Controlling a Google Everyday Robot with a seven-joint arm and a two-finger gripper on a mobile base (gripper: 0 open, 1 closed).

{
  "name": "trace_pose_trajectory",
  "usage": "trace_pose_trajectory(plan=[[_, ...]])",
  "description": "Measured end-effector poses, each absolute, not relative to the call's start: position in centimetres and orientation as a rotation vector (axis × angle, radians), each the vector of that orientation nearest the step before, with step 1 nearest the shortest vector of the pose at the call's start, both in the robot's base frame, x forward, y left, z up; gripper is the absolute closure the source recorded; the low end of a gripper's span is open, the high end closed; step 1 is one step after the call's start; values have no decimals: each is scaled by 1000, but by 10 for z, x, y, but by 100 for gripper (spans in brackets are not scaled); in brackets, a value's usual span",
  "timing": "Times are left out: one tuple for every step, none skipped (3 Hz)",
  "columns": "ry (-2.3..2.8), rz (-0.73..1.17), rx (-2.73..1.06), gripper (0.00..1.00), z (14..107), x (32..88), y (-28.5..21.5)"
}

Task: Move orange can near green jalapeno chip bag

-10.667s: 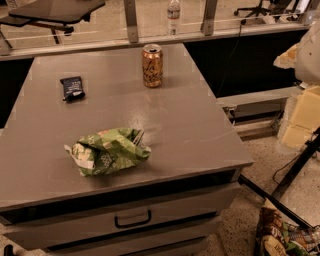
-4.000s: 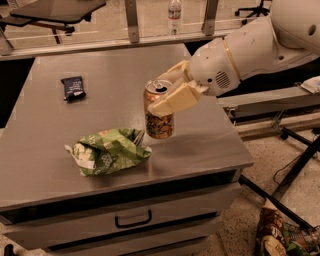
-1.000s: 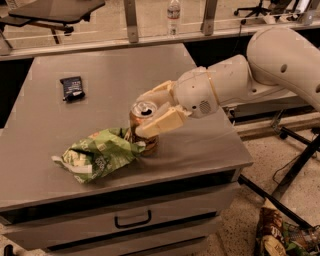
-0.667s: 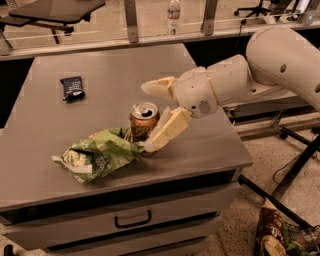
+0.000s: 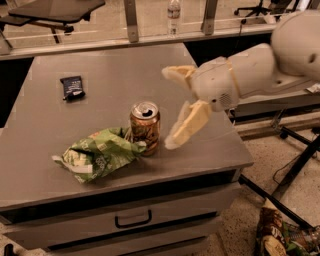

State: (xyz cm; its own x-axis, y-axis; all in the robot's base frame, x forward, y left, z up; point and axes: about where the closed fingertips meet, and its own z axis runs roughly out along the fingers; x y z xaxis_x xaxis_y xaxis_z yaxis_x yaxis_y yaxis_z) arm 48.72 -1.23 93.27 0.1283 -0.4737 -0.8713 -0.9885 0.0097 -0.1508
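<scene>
The orange can stands upright on the grey table, its left side touching the crumpled green jalapeno chip bag. My gripper is open and empty, just right of the can and raised a little above the table. One cream finger points left above and behind the can, the other hangs down to the can's right. Neither finger touches the can.
A small dark packet lies at the table's back left. A clear plastic bottle stands beyond the table's far edge. A drawer handle is on the front face. A chip bag lies on the floor at lower right.
My gripper has let go of the can and pulled back to the right and up, fingers spread wider. The can stays standing against the green bag.
</scene>
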Motion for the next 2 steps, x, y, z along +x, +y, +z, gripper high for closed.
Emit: trace_pose_trajectory(plan=[[1497, 688, -1573, 0, 951, 482, -65], [1497, 688, -1573, 0, 951, 482, -65]])
